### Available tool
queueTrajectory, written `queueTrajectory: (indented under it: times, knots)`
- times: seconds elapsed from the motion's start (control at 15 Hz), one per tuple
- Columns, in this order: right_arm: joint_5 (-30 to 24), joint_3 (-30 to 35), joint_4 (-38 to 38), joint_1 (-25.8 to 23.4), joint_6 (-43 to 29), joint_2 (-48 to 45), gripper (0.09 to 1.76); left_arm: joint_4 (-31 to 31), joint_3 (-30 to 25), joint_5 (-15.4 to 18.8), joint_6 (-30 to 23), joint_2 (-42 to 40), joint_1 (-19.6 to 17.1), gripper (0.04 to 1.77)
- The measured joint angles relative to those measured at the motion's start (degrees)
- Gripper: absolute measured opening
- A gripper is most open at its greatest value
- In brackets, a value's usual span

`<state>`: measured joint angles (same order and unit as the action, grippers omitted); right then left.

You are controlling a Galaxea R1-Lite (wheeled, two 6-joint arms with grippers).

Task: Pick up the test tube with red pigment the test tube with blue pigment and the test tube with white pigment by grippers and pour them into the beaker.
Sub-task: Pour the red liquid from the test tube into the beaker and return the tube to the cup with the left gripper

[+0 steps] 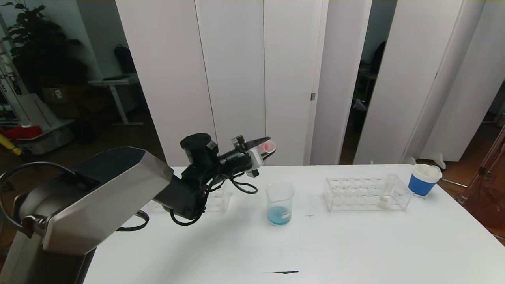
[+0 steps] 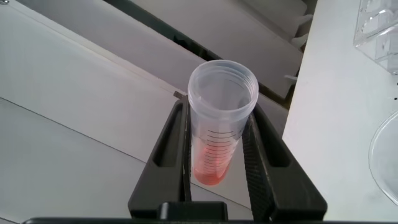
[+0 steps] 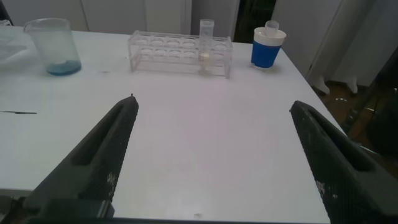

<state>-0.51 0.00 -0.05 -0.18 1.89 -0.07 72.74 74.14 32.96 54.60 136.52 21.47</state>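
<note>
**Left gripper holds the red tube above the bench**

Head view: the left gripper (image 1: 262, 152) hangs above the far edge of the bench (image 1: 315, 244), its fingers clenched on the test tube with red pigment (image 1: 267, 147), which lies nearly level. The beaker (image 1: 279, 203) stands below near the bench middle, with blue pigment at its bottom. The test tube with white pigment (image 1: 388, 189) stands upright in the clear rack (image 1: 365, 193), toward the far right corner, beside a blue-banded paper cup (image 1: 424, 179).

Left wrist view: both fingers (image 2: 264, 162) press the tube's sides.

Right wrist view: the right gripper (image 3: 214, 162) has its fingers released, wide apart over bare bench.
</note>
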Motion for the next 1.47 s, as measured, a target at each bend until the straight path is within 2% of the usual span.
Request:
queueTrajectory:
  times: [0.13, 0.33, 0.67, 1.07, 1.47]
  knots:
    - [0.00, 0.00, -0.02, 0.00, 0.01, 0.00, 1.75, 1.54, -0.68, 0.11, 1.27, 0.44, -0.30, 0.57]
    - [0.00, 0.00, -0.02, 0.00, 0.01, 0.00, 1.75, 2.72, -1.57, 0.63, 6.25, 0.61, -0.61, 0.57]
    - [0.02, 0.00, -0.02, 0.00, 0.01, 0.00, 1.75, 10.12, -4.69, 0.90, 13.56, 1.43, -0.61, 0.57]
    - [0.00, 0.00, -0.02, 0.00, 0.01, 0.00, 1.75, 9.86, -5.24, 0.79, 18.93, 2.40, -0.13, 0.57]
    - [0.02, 0.00, -0.02, 0.00, 0.00, 0.00, 1.75, 9.18, -4.24, 0.09, 20.18, 2.95, 1.60, 0.57]
